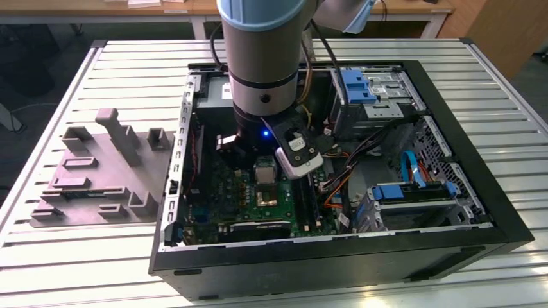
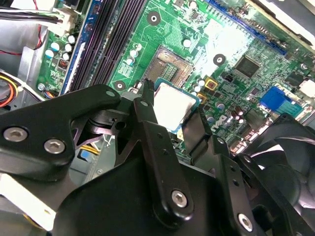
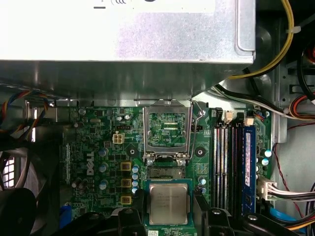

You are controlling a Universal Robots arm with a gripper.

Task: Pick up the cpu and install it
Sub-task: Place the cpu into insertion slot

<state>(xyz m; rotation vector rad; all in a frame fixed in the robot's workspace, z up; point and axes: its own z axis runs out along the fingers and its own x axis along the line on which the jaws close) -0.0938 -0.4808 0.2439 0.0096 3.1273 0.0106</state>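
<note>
Between my gripper's [image 3: 168, 205] two black fingers [image 3: 137, 202] sits the cpu [image 3: 168, 203], a flat square chip with a pale silver top. The gripper is shut on two of its opposite edges. It hangs just above the green motherboard, beside the open socket [image 3: 165, 172], whose metal lid [image 3: 167, 129] stands raised. In the second wrist view the cpu [image 2: 173, 104] shows between the fingers [image 2: 146, 109], with the bare socket [image 2: 170, 64] beyond it. In the exterior view the arm reaches down into the open computer case, and the cpu [image 1: 265, 172] hovers over the board near the socket [image 1: 268, 196].
A large grey metal box [image 3: 123, 29] overhangs the board beside the socket lid. Memory slots [image 3: 226, 167] and cable bundles [image 3: 280, 187] flank the socket. A black fan [image 2: 290, 162] sits close to the fingers. A grey plastic block with posts [image 1: 102, 173] stands outside the case.
</note>
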